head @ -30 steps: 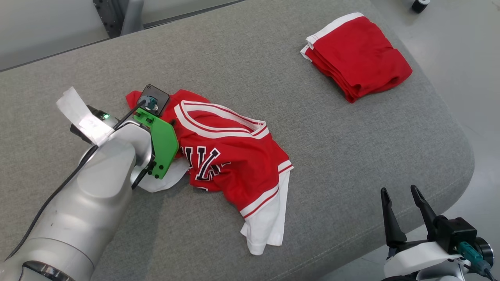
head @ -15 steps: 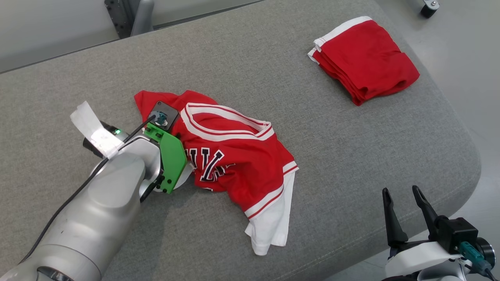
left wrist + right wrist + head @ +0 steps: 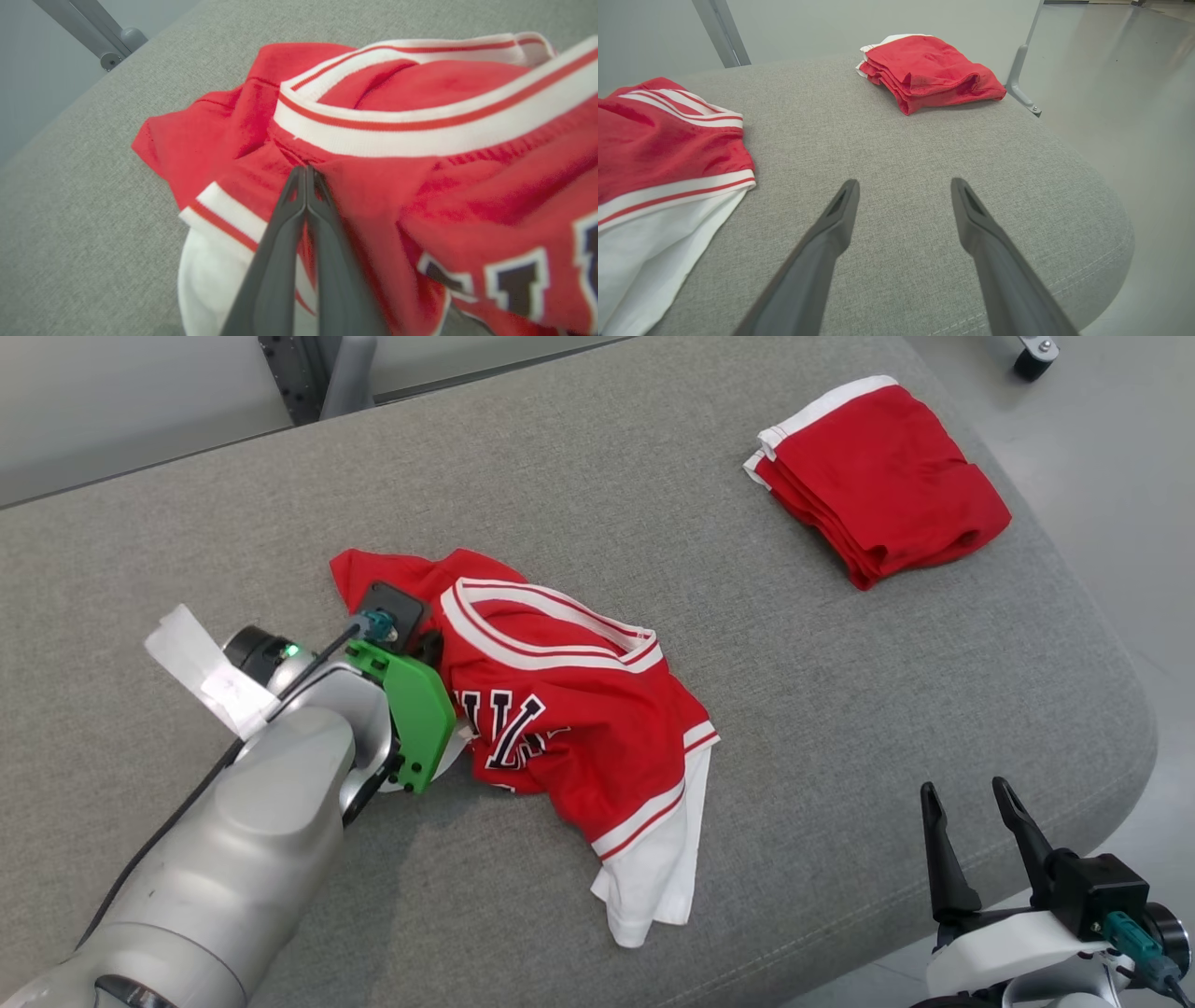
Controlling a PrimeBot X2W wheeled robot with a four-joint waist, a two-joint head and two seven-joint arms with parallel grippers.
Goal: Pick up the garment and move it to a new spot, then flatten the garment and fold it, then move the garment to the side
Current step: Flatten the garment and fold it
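— On the left, how is the left gripper (image 3: 306, 170) posed?
— Its forearm reaches low across the grey cushion (image 3: 653, 476), pinched tight on the red garment (image 3: 569, 728) mid-cushion, just under the collar. From above, a green wrist plate (image 3: 420, 719) hides the grip.
— And farther right?
— The right gripper (image 3: 963, 787) hovers off the near edge, spread wide, holding nothing.

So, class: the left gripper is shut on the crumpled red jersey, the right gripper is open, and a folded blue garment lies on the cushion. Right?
Not quite: the folded garment is red, as the head view shows. The left gripper is shut on the jersey; the right gripper is open.
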